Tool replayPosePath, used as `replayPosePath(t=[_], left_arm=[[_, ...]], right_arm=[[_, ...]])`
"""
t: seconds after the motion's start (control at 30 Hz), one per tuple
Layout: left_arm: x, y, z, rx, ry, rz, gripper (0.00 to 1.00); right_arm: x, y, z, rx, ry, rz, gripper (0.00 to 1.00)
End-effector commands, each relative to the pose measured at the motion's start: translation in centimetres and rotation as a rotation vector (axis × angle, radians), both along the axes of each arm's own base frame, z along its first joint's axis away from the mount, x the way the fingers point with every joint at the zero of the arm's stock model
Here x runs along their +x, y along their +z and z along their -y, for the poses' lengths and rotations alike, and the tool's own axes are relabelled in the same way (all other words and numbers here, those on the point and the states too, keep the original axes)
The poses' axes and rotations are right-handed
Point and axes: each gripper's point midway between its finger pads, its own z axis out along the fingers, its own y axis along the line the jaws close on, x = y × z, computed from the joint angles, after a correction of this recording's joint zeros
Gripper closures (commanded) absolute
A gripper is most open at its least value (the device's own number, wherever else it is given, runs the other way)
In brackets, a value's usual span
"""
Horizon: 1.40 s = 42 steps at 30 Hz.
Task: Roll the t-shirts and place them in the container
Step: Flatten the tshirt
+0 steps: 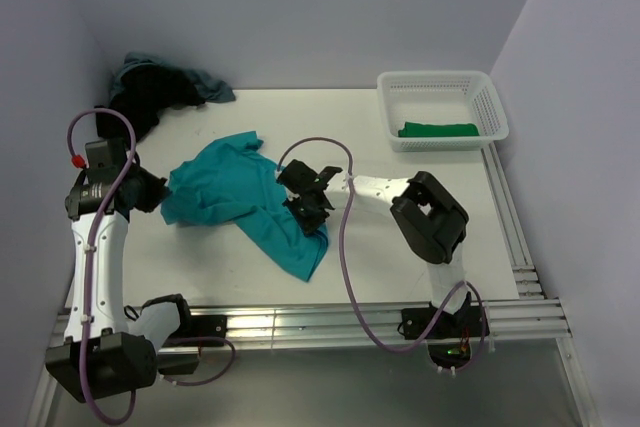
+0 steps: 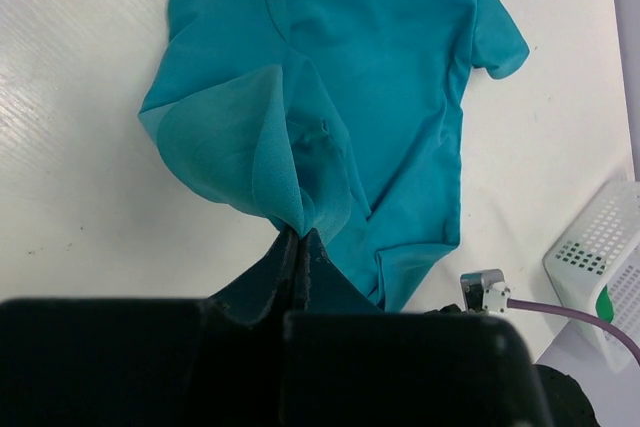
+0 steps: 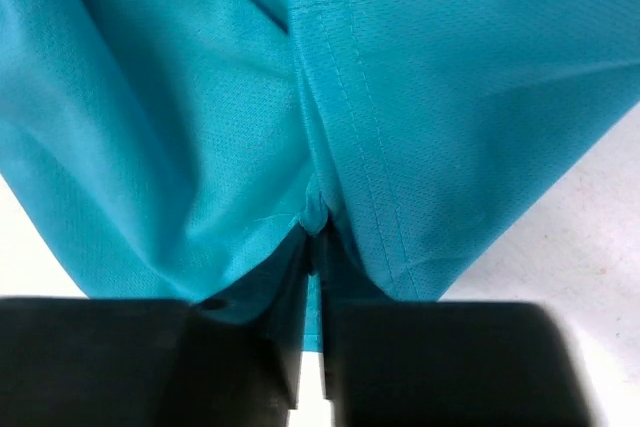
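Note:
A bright teal t-shirt [image 1: 235, 187] lies crumpled across the middle of the white table. My left gripper [image 1: 160, 192] is at its left edge. In the left wrist view the left gripper [image 2: 300, 233] is shut on a gathered corner of the teal t-shirt [image 2: 380, 97]. My right gripper [image 1: 305, 202] sits over the shirt's right part. In the right wrist view the right gripper [image 3: 316, 232] pinches a small fold of the teal t-shirt [image 3: 150, 97] beside a stitched hem. A pile of black and dusty blue t-shirts [image 1: 150, 92] lies at the back left.
A white lattice basket [image 1: 490, 97] stands at the back right with a rolled green t-shirt [image 1: 438, 130] inside; the basket [image 2: 600, 247] also shows in the left wrist view. Walls close in on the table at the back and both sides. A purple cable [image 1: 345, 247] loops from the right arm.

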Motion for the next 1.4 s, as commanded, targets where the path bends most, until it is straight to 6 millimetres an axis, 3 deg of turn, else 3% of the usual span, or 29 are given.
replayPosePath(t=[0.0, 0.07, 0.2, 0.33, 0.37, 0.43, 0.47, 0.57, 0.6, 0.63, 0.67, 0.7, 0.8, 0.83, 0.9, 0.93, 1.0, 1.1, 1.2, 1.23, 1.3, 1.37], left_arm=[[0.9, 1.8, -0.4, 0.031, -0.005, 0.052, 1.0], [1.0, 1.8, -0.4, 0.031, -0.005, 0.052, 1.0], [1.5, 2.1, -0.6, 0.033, -0.001, 0.054, 1.0], [2.8, 3.4, -1.0, 0.051, 0.001, 0.081, 1.0], [3.1, 3.8, -1.0, 0.052, -0.003, 0.091, 1.0], [4.3, 5.4, -1.2, 0.058, -0.005, 0.126, 1.0], [4.8, 6.0, -1.4, 0.062, -0.002, 0.143, 1.0], [7.1, 9.1, -1.8, 0.079, -0.009, 0.208, 1.0], [7.8, 10.0, -1.8, 0.081, -0.013, 0.23, 1.0], [8.9, 11.8, -1.9, 0.084, -0.022, 0.267, 1.0], [9.7, 12.7, -1.9, 0.084, -0.029, 0.291, 1.0], [10.6, 14.9, -1.8, 0.085, -0.041, 0.338, 1.0], [10.8, 18.5, -1.4, 0.106, -0.076, 0.415, 1.0], [9.9, 21.2, -1.1, 0.121, -0.088, 0.481, 1.0], [8.3, 24.0, -0.6, 0.134, -0.095, 0.557, 1.0], [6.5, 26.1, 0.0, 0.137, -0.099, 0.626, 1.0], [4.2, 28.2, 0.9, 0.132, -0.115, 0.707, 1.0], [-2.6, 33.9, 2.0, 0.19, -0.1, 0.942, 1.0], [-6.9, 37.2, 1.5, 0.268, -0.028, 1.069, 1.0], [-8.5, 38.4, 1.5, 0.299, -0.016, 1.113, 1.0], [-10.6, 40.3, 1.4, 0.326, 0.008, 1.158, 1.0], [-10.3, 40.8, 0.6, 0.351, 0.041, 1.142, 1.0]], right_arm=[[0.7, -0.2, 0.0, -0.028, -0.019, 0.023, 0.92], [0.9, 1.0, -0.2, -0.002, -0.025, 0.041, 1.0], [1.4, 3.9, 0.2, 0.058, -0.061, 0.077, 1.0], [3.0, 7.5, 2.5, 0.172, -0.163, 0.065, 1.0], [3.4, 9.6, 2.9, 0.235, -0.186, 0.08, 1.0], [4.2, 11.7, 3.5, 0.363, -0.251, 0.043, 1.0], [6.1, 13.8, 5.3, 0.43, -0.323, 0.073, 1.0], [9.0, 18.3, 6.5, 0.575, -0.398, 0.116, 1.0], [10.6, 21.1, 7.1, 0.62, -0.417, 0.168, 1.0], [11.3, 22.4, 7.2, 0.642, -0.43, 0.184, 1.0], [11.7, 24.1, 7.0, 0.675, -0.422, 0.201, 1.0], [12.4, 27.2, 7.0, 0.734, -0.419, 0.239, 1.0], [12.0, 33.5, 6.9, 0.866, -0.352, 0.314, 1.0], [11.1, 35.9, 7.3, 0.903, -0.341, 0.355, 1.0], [9.4, 39.3, 7.4, 0.976, -0.284, 0.411, 1.0], [7.6, 42.0, 8.2, 1.021, -0.258, 0.471, 1.0], [5.2, 44.7, 8.8, 1.076, -0.203, 0.541, 1.0], [-0.9, 50.5, 11.4, 1.18, -0.143, 0.715, 1.0], [-4.0, 53.6, 13.8, 1.226, -0.189, 0.834, 1.0], [-5.3, 55.0, 15.7, 1.244, -0.251, 0.915, 1.0], [-6.7, 56.1, 17.3, 1.256, -0.307, 0.97, 1.0], [-7.2, 56.6, 17.8, 1.242, -0.316, 0.984, 1.0]])
